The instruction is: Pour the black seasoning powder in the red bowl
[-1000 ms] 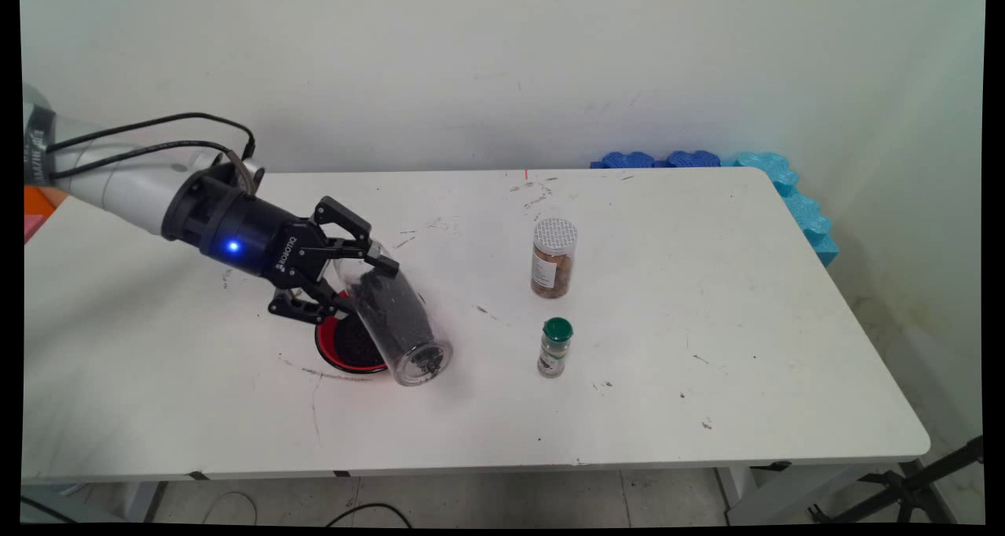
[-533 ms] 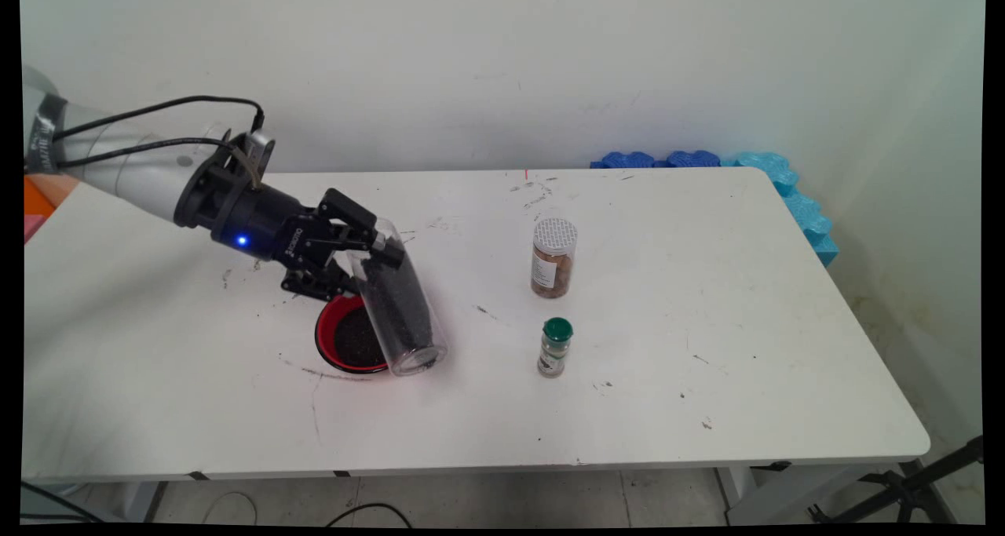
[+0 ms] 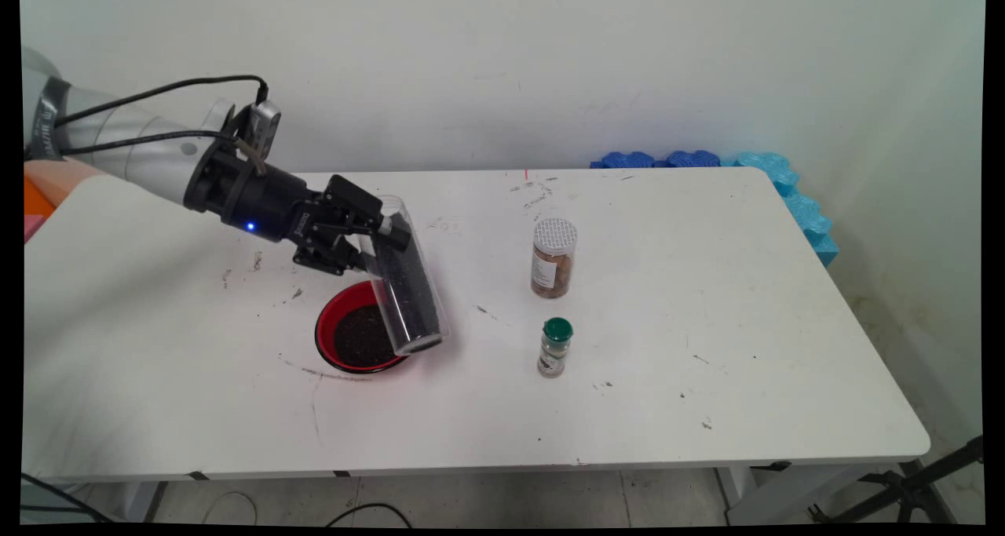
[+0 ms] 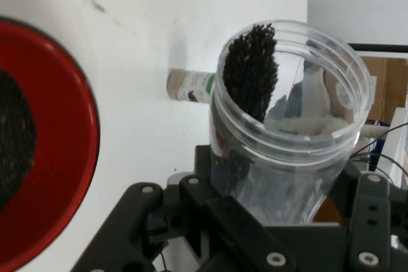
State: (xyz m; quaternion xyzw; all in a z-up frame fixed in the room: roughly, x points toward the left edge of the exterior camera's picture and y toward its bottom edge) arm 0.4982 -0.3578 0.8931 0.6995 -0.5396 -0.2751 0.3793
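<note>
Tool [image 3: 375,242] clenches a clear jar [image 3: 404,289] of dark grains, tilted beside the red bowl [image 3: 326,332]; the bowl holds grains, more remain in the jar.

The clear plastic jar [image 3: 404,285] is tilted, its closed bottom low over the right rim of the red bowl [image 3: 326,328]. Black grains lie along its lower wall (the jar is only partly full). More black grains lie in the bowl.
</note>
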